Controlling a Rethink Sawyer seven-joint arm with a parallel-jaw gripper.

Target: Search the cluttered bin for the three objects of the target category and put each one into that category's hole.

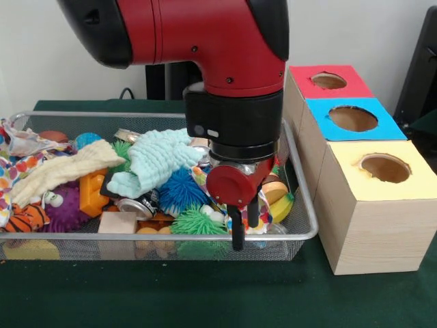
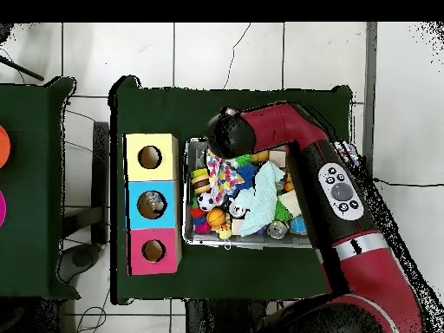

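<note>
A wire mesh bin holds a heap of toys, cloths and blocks. My gripper hangs over the bin's front right corner, fully open, with nothing between its fingers. Its tips sit by the bin's front rim, right of a green spiky ball. Right of the bin stand three wooden boxes with holes: red top, blue top, yellow top. In the overhead view the arm's head hides the gripper, and the bin lies beside the boxes.
The heap includes a pale mint cloth, a cream cloth, a blue spiky ball, a purple spiky ball, an orange block, a can and a wooden block. Something grey shows in the blue box's hole.
</note>
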